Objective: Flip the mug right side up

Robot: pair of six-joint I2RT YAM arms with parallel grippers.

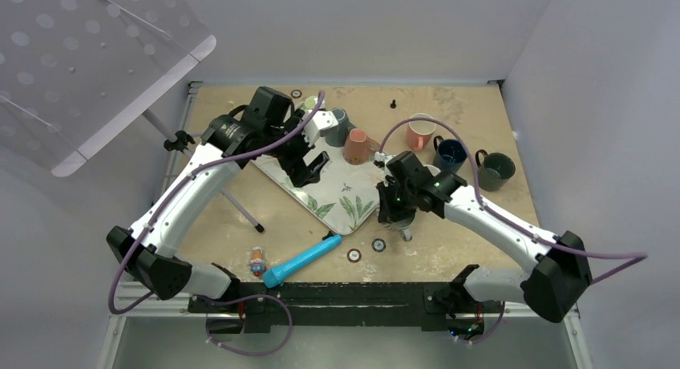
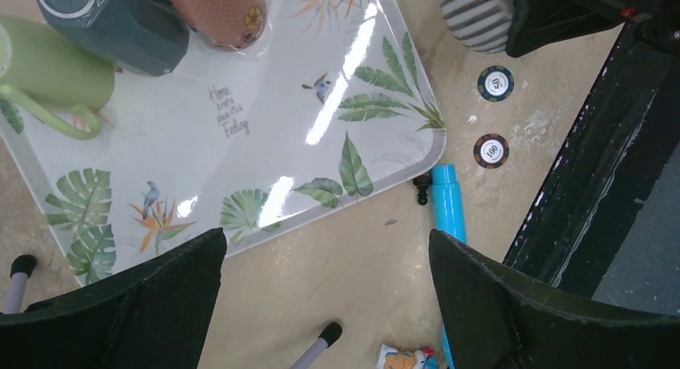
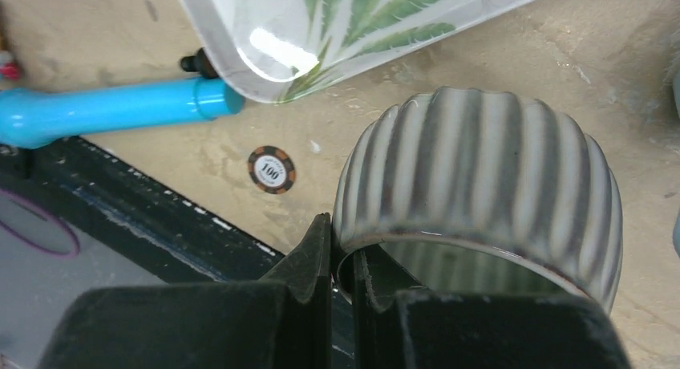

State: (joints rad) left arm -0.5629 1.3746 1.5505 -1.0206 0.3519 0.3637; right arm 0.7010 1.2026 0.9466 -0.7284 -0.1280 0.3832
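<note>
A grey ribbed mug [image 3: 481,160] is in my right gripper [image 3: 341,241], which is shut on its rim with one finger inside and one outside. The mug's opening faces the wrist camera. In the top view the gripper [image 1: 394,212] covers most of the mug [image 1: 403,223], just off the tray's right corner. I cannot tell whether the mug touches the table. The mug also shows at the top of the left wrist view [image 2: 477,16]. My left gripper [image 1: 309,168] is open and empty above the tray's near-left edge [image 2: 325,249].
A leaf-print tray [image 1: 345,200] holds a green mug [image 2: 48,72], a dark blue-grey mug [image 2: 120,24] and a salmon mug [image 2: 220,8]. Four upright mugs [image 1: 449,154] stand at the right. A blue cylinder [image 1: 303,259], two poker chips [image 1: 354,255] and a small toy [image 1: 257,261] lie near the front.
</note>
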